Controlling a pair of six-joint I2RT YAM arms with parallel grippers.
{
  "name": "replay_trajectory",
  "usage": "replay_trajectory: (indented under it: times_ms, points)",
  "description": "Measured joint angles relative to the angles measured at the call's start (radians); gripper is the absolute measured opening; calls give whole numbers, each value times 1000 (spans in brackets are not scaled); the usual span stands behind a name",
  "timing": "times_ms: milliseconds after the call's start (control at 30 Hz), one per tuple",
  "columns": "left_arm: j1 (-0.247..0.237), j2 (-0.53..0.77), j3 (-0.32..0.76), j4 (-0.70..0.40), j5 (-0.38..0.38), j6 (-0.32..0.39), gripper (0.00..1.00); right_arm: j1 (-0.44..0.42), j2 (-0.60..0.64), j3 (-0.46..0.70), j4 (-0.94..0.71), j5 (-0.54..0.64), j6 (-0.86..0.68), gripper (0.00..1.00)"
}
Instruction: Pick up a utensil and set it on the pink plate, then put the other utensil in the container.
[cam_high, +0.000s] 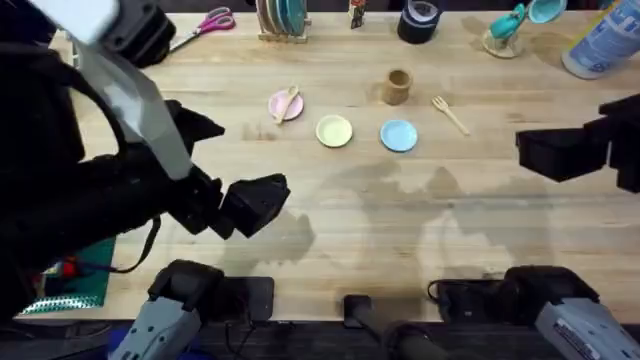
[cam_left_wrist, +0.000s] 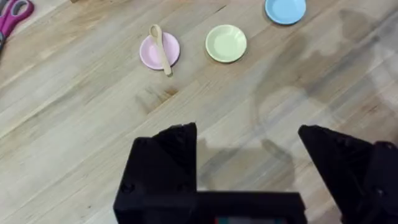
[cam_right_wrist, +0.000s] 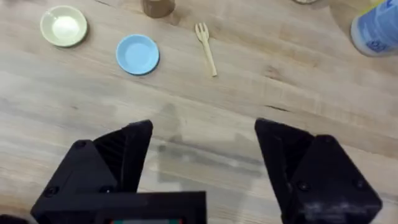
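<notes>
Overhead, nearest: two arm bases sit at the bottom edge; the left arm rises large and dark over the left side of the table (cam_high: 330, 215).
Overhead, left gripper (cam_high: 205, 128): it hangs above bare wood left of the pink plate; I cannot tell its jaws here.
Overhead, right gripper (cam_high: 525, 152): it shows at the right edge, its dark body over bare wood; jaw state cannot be told here.
Overhead, plates: three small plates in a row, pink plate (cam_high: 286, 105), yellow plate (cam_high: 334, 131), blue plate (cam_high: 399, 135).
Overhead, utensils: two; the spoon (cam_high: 286, 101) lies across the pink plate, the fork (cam_high: 450, 113) lies on the table right of the container.
Overhead, container (cam_high: 397, 86): one brown cup, upright, behind the blue plate.
Overhead, far edge: one pair of pink scissors (cam_high: 203, 27), one black tape roll (cam_high: 418, 22).
Left wrist, nearest: two black fingers (cam_left_wrist: 165, 162) spread wide with nothing between them.
Left wrist, beyond: three plates; the spoon rests on the pink plate, handle overhanging the rim onto the wood.
Right wrist, nearest: two black fingers (cam_right_wrist: 118, 155) parted wide and empty.
Right wrist, beyond: two plates, one fork lying flat just beside the blue plate, apart from it; the container's base is near the fork's prongs.
</notes>
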Motion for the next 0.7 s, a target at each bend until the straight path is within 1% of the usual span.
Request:
replay_trajectory:
  times_ms: [133, 267, 567, 700]
  points:
    - [0, 0, 0, -3, 1, 0, 994, 0, 35, 1, 3, 0, -44, 998]
    - [0, 0, 0, -3, 3, 0, 994, 0, 116, 1, 9, 0, -119, 998]
    - [0, 0, 0, -3, 3, 0, 994, -1, 379, 1, 47, 0, -267, 997]
    - [0, 0, 0, -3, 3, 0, 993, -13, 500, 1, 171, 0, -302, 997]
